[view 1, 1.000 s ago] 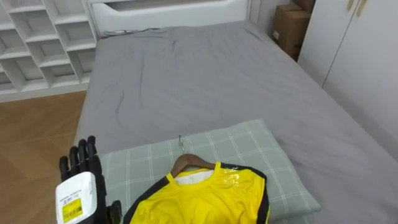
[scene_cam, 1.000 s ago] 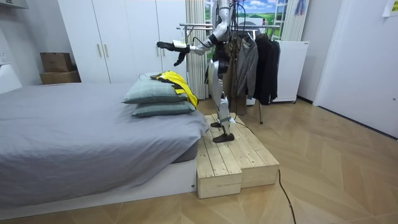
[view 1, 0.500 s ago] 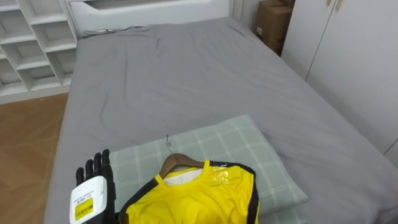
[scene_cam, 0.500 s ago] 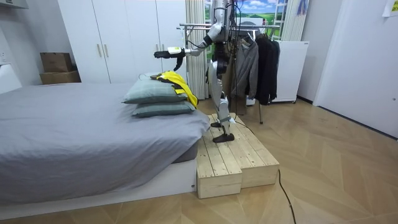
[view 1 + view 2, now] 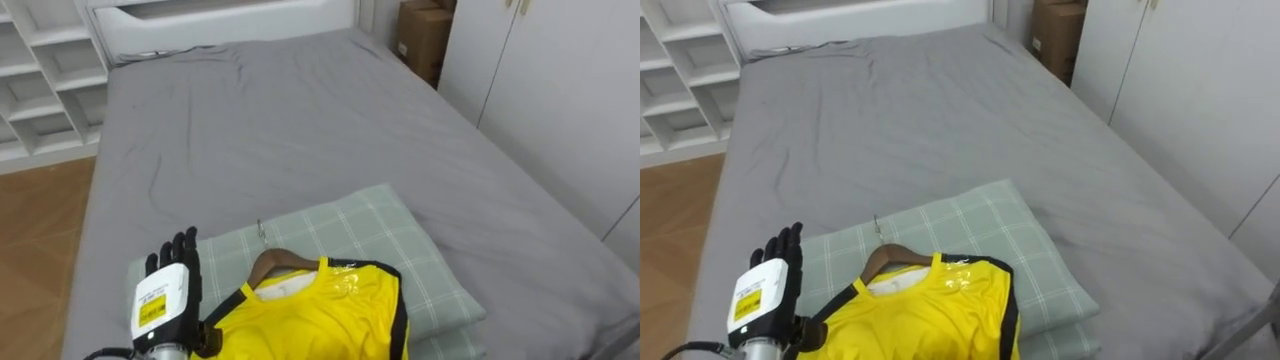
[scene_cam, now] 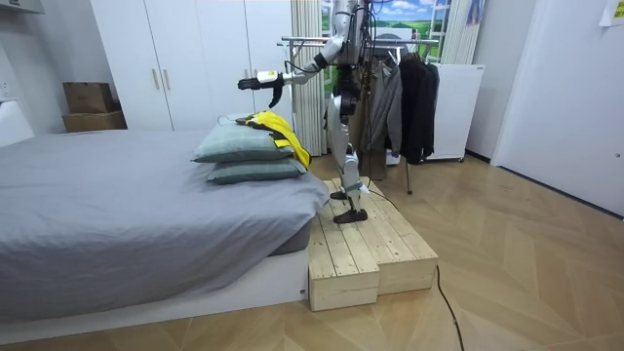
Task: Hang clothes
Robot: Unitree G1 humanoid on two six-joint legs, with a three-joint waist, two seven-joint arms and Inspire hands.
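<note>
Left eye view: your left hand (image 5: 167,300) raised above pillow (image 5: 400,240), fingers (image 5: 180,248) straight, empty; yellow shirt (image 5: 310,320) on hanger (image 5: 275,265) alongside.

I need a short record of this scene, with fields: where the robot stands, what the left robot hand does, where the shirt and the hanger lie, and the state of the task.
robot position: on the wooden platform beside the bed, with the clothes rack behind it
left robot hand: raised in the air, left of the shirt, fingers straight, holding nothing
yellow shirt: on the hanger, lying on the pillow
hanger: wooden, metal hook pointing up the bed, untouched
pillow: green checked, on the grey bed
task state: shirt not yet picked up
</note>
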